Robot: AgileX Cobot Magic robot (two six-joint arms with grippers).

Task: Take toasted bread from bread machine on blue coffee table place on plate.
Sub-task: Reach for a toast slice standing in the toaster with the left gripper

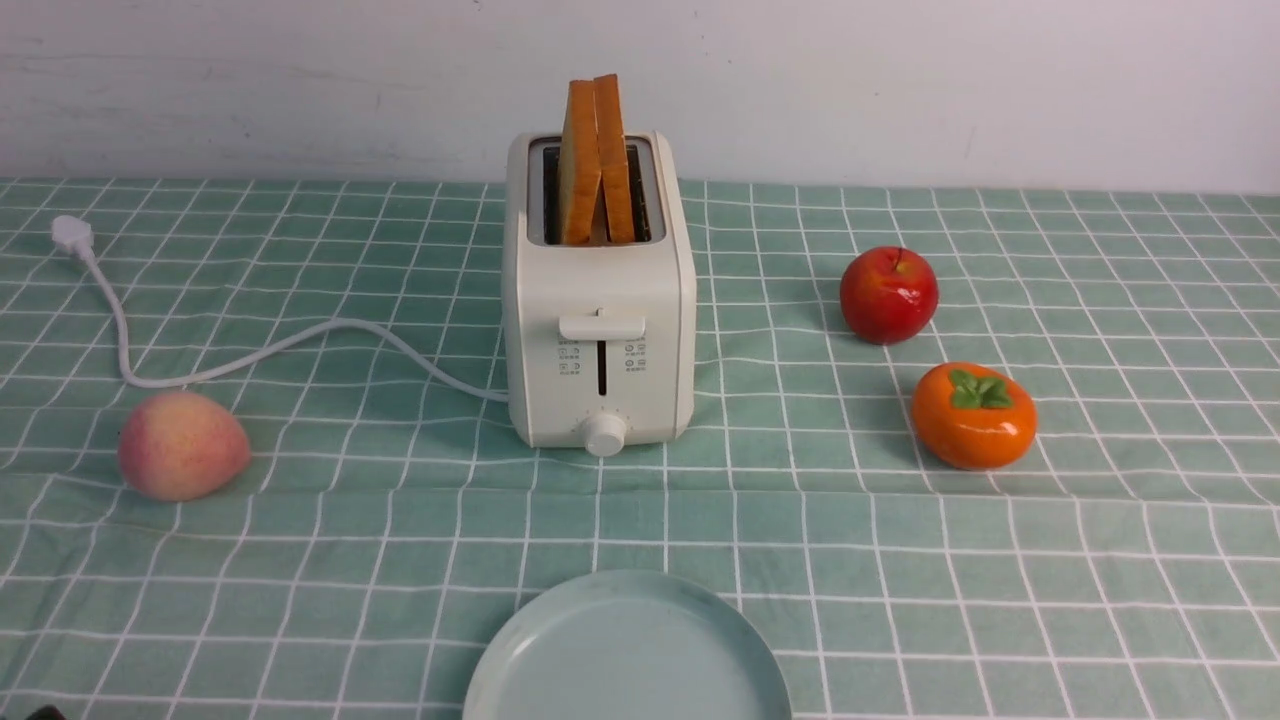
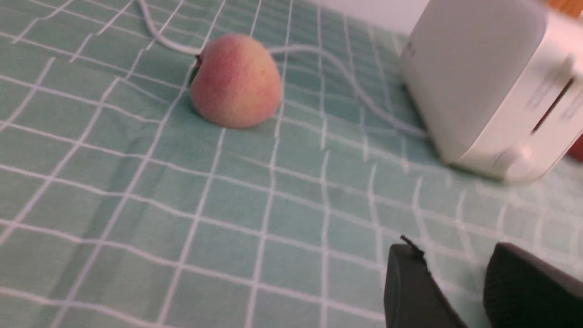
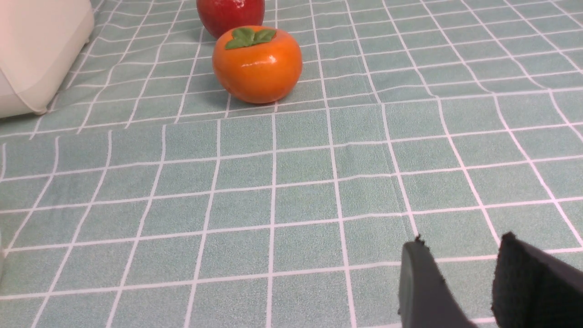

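Plate (image 1: 625, 650) at near edge | toaster (image 1: 600, 300) well beyond | toast (image 1: 580, 170) standing in slots

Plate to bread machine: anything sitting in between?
No. In the front view only the bare gridded cloth of the blue coffee table lies between the plate and the bread machine.

Two golden toast slices (image 1: 580, 165) upright in cream toaster (image 1: 598, 340), pale blue-green plate (image 1: 625, 650) nearer — apart
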